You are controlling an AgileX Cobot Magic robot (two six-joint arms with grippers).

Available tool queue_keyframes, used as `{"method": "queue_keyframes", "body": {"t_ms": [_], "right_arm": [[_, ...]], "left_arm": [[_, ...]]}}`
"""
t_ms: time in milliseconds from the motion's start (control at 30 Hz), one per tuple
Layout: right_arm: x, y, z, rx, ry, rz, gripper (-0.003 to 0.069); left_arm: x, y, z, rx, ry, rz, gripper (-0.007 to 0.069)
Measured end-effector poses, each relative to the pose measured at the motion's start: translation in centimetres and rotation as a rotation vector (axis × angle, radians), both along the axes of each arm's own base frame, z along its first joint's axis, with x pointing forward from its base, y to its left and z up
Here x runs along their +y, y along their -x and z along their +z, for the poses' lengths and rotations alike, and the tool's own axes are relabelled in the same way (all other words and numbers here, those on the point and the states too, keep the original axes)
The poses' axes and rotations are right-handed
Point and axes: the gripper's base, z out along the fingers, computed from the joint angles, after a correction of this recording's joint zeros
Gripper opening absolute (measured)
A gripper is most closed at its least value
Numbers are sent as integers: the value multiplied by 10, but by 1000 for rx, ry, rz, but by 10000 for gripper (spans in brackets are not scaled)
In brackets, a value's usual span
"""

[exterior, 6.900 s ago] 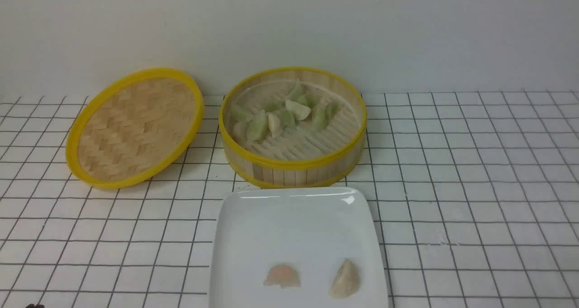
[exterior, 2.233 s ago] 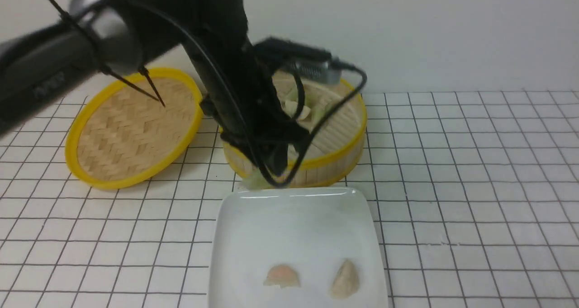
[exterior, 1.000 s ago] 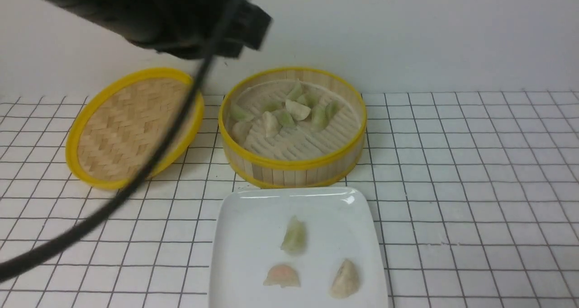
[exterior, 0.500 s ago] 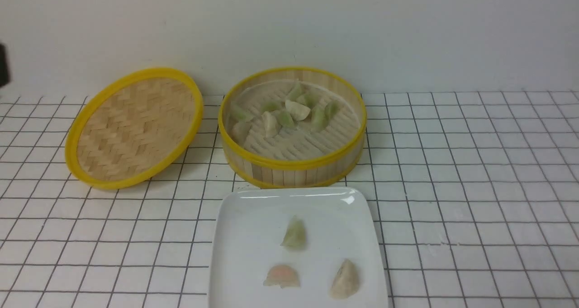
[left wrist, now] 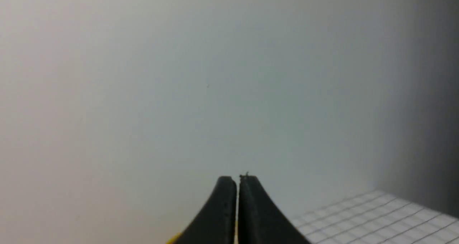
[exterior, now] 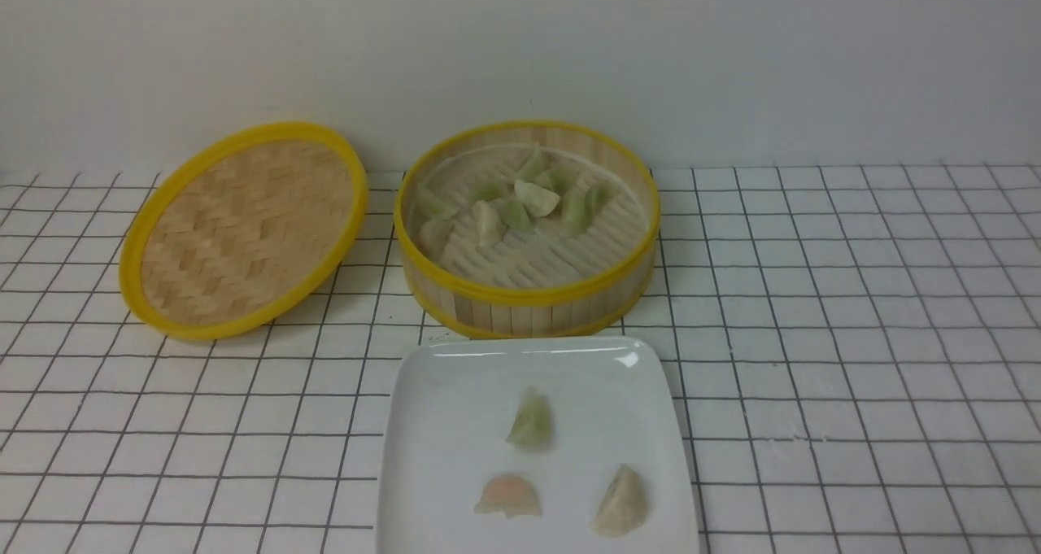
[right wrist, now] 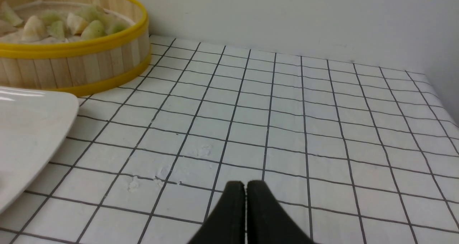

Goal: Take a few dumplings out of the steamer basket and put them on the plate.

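Three dumplings (exterior: 530,420) lie on the plate (exterior: 439,407); you're between picks. Your left end effector (left wrist: 237,183) and right end effector (right wrist: 246,188) are pinched together, empty; part the right one for the steamer basket (right wrist: 71,66) ahead.

Approach from above lay open over the round bamboo steamer basket (exterior: 529,314) and glossy white square plate (exterior: 455,391); a woven yellow-rimmed lid (exterior: 244,229) flanked the basket's left.
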Motion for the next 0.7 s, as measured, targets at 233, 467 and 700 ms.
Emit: {"method": "queue_keyframes", "body": {"t_ms": [233, 467, 700], "right_arm": [[0, 0, 0, 0, 0, 0, 3], [0, 0, 0, 0, 0, 0, 3], [0, 0, 0, 0, -1, 0, 3]], "left_arm": [[8, -19, -91, 222, 20, 312, -6], [16, -20, -157, 414, -31, 462, -6], [15, -18, -167, 505, -124, 436, -6]]}}
